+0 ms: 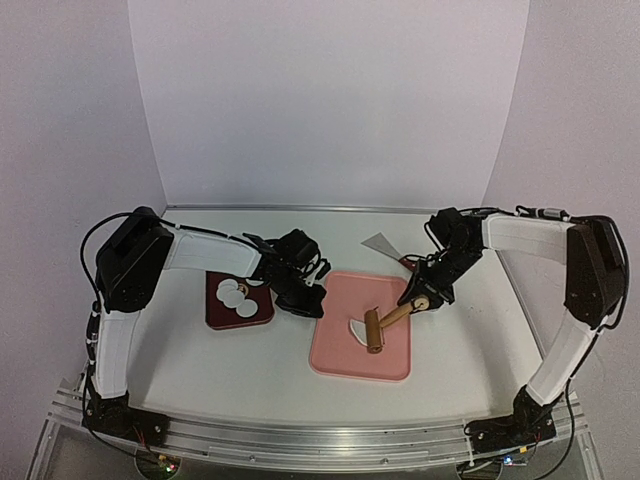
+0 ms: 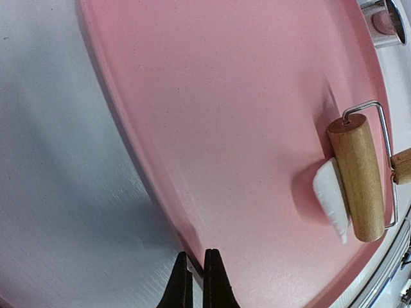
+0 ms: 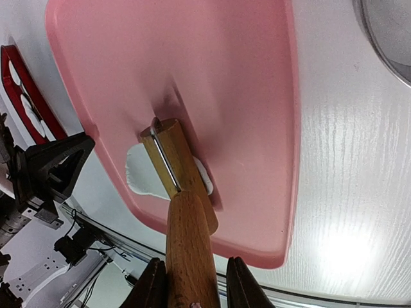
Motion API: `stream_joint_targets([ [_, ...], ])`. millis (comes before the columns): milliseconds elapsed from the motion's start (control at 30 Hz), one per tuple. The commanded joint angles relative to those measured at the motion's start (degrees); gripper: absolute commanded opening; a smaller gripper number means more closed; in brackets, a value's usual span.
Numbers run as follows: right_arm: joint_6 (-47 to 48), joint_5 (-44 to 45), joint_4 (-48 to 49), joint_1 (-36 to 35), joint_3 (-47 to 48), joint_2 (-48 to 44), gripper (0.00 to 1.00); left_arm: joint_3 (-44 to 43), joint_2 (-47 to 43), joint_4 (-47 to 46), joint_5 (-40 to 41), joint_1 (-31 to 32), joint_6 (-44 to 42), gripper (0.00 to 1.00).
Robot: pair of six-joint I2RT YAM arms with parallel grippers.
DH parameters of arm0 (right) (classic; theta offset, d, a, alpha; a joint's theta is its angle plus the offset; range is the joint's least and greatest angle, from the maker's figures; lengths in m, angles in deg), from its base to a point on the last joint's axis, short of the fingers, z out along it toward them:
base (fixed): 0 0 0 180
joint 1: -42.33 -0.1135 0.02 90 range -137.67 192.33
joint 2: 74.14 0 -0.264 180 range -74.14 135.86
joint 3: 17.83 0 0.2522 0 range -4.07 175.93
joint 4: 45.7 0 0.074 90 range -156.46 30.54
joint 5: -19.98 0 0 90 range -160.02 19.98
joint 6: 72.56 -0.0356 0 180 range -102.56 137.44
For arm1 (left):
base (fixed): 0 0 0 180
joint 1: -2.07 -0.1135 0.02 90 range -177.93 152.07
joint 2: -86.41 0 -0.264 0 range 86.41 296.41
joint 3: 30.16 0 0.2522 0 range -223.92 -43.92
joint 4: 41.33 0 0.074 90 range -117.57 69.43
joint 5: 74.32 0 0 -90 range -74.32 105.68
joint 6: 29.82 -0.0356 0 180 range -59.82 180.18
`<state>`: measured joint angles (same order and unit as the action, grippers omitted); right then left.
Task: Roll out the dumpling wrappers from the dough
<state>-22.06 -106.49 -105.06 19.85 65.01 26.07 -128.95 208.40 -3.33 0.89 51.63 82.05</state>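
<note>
The pink tray (image 1: 345, 300) lay mid-table with a low, rounded rim and a finely speckled matte surface. Near its centre sat the dough (image 1: 355, 330), a soft white patch with one straight side and a tapering end. It was pressed under the 9 o'clock side of the rolling pin (image 1: 375, 331). The roller was a smooth pale wooden cylinder held in a bent wire yoke, and its wooden handle ran off toward 2 o'clock. The right gripper (image 1: 420, 298) grasped that handle, its dark fingers (image 3: 151, 287) clamped on either side of the wood.

From the roller to the tray's 12 o'clock rim the pink surface ran bare. Toward 6 o'clock only a short strip remained before the rim. A shiny metal ring (image 2: 384, 24) stood just off the tray's rim at about 2 o'clock.

The left gripper (image 1: 312, 300) was clenched with nothing in it, its black tips pressed together over the tray's 9 o'clock rim. Beyond it at 9 o'clock, apart from the tray, sat a dark red square plate (image 1: 225, 318). It carried the dumpling wrappers (image 1: 236, 293), thin round white discs that overlapped one another. The white table (image 1: 240, 370) had a faint brushed grain and stretched open at the tray's 6 and 3 o'clock sides.
</note>
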Motion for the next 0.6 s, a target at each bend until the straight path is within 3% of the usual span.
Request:
stream_joint_targets([
  [0,0.5,22.3,-9.1,-4.1,0.0,9.7,0.0,-1.8,-1.2,1.8,-0.1,0.4,-1.3,0.0],
  [300,0.0,22.1,-9.0,-6.7,2.9,12.2,0.0,-2.5,-0.9,1.9,0.1,0.4,-1.1,0.0],
  [567,3.0,23.8,-9.7,1.4,-4.6,4.0,0.0,-2.3,-1.0,1.8,0.1,0.4,-0.8,0.0],
])
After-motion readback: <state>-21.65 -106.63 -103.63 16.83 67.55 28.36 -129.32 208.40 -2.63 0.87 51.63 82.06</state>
